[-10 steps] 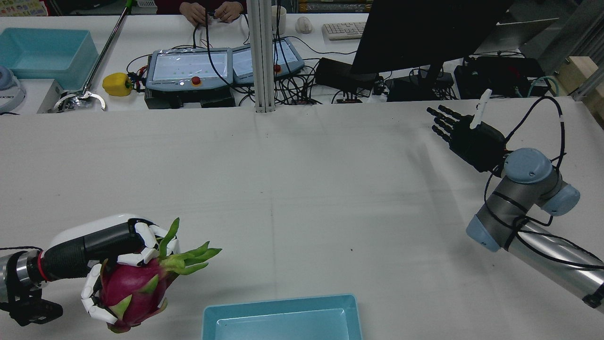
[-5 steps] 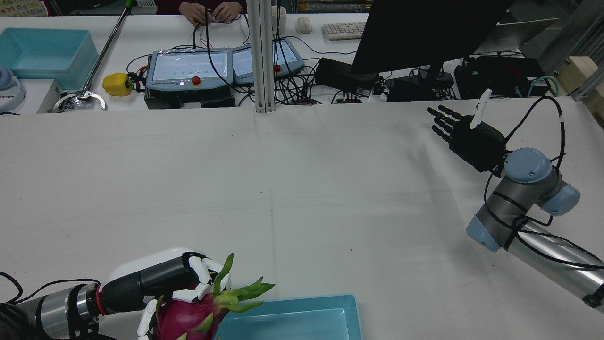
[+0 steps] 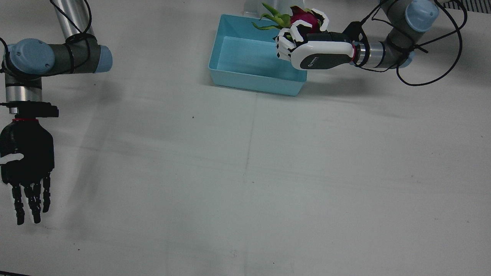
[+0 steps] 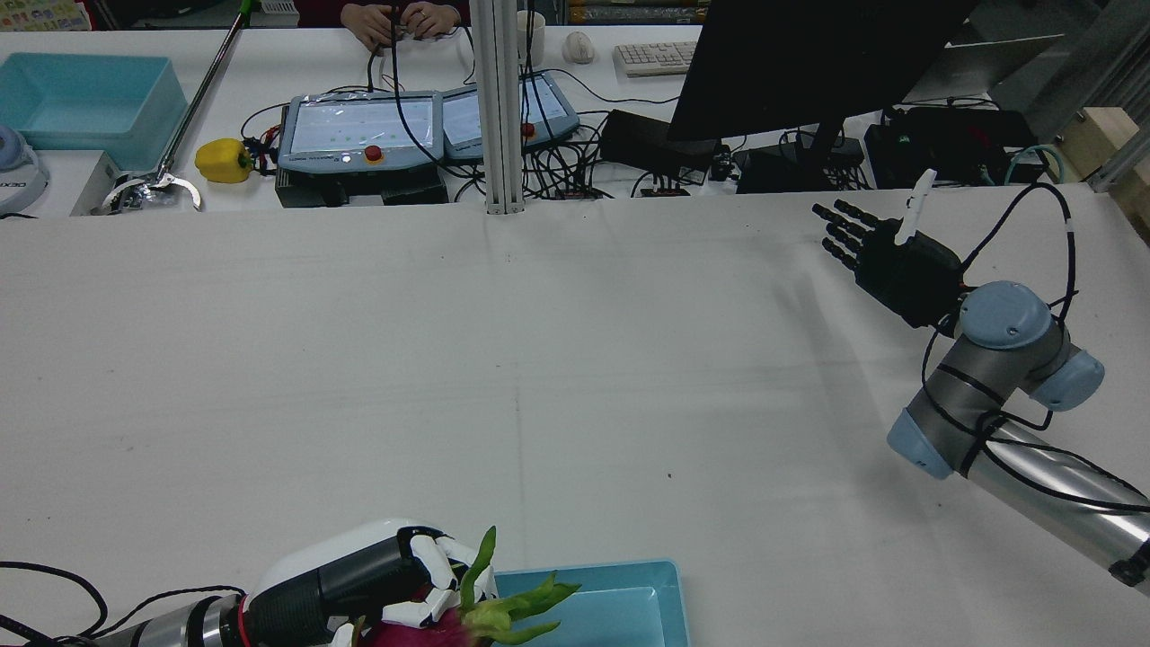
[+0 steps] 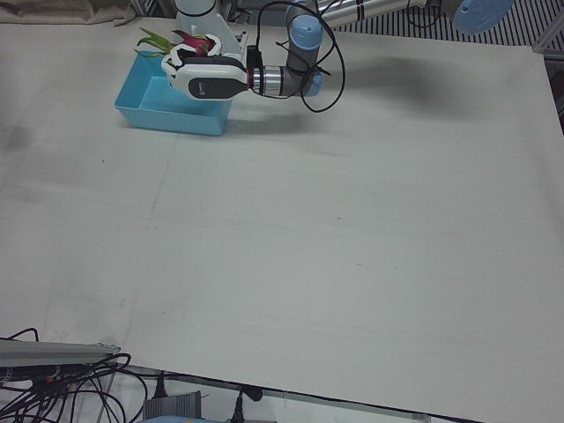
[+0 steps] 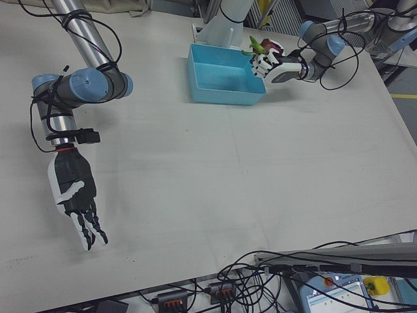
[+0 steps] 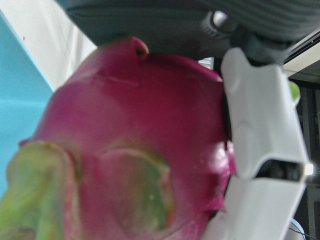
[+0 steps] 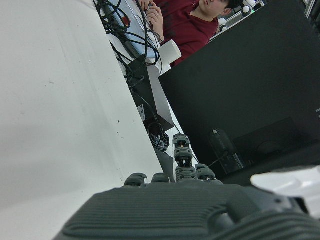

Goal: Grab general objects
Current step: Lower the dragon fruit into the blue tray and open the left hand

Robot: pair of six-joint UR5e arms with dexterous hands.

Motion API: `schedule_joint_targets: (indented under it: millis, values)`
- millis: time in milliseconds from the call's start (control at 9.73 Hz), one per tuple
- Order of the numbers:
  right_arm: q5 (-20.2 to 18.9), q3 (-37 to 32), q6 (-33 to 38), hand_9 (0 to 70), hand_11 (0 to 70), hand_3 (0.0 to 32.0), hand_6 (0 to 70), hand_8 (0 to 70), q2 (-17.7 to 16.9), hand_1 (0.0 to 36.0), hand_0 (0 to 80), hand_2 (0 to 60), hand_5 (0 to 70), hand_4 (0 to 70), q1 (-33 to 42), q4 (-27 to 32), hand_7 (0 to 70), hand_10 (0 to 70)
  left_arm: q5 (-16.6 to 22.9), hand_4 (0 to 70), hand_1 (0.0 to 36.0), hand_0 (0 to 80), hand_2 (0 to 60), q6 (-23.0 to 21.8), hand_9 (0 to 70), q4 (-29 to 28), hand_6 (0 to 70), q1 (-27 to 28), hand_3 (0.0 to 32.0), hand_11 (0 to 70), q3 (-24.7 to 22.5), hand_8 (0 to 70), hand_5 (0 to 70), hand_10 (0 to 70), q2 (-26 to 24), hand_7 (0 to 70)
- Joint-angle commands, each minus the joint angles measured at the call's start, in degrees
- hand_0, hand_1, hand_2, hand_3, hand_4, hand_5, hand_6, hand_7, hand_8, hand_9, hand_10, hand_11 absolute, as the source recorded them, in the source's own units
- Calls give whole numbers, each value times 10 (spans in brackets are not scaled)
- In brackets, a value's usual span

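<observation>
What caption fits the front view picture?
White left robot hand holds a dragon fruit above the blue bin.

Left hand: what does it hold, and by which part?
The left hand holds the dragon fruit, fingers wrapped around its red body; the green leafy tips stick out free.
</observation>
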Motion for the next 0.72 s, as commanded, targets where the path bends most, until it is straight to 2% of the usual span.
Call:
schedule_joint_targets:
  millis: [0,103,206,308,411,514,617]
  values:
    - [0,0,0,0,0,0,0,0,0,0,0,0,0,0,0,0,0,0,-4,700,360,654,600,9,566,-4,699,12,0,700,3,517,700,619,-17,700]
    - [0,0,0,0,0,0,0,0,0,0,0,0,0,0,0,0,0,0,-3,608,360,557,600,10,229,-14,372,13,0,426,3,227,669,282,-17,538]
    - [0,0,0,0,0,0,0,0,0,0,0,0,0,0,0,0,0,0,-3,231,360,528,600,11,36,-21,105,13,0,197,4,24,58,113,-17,251]
    - [0,0,0,0,0,0,0,0,0,0,0,0,0,0,0,1,0,0,-3,11,360,495,600,12,0,-24,0,13,4,68,5,0,0,22,-17,42]
    - [0,0,0,0,0,0,0,0,0,0,0,0,0,0,0,0,0,0,-3,0,360,503,600,12,0,-25,0,13,112,20,5,0,0,0,-17,0]
    - [0,0,0,0,0,0,0,0,0,0,0,0,0,0,0,0,0,0,-3,0,360,508,600,13,0,-26,0,14,166,0,6,0,0,0,-17,0]
    - [0,0,0,0,0,0,0,0,0,0,0,0,0,0,0,1,0,0,-3,0,360,514,600,14,0,-26,0,17,188,0,7,0,0,0,-17,0]
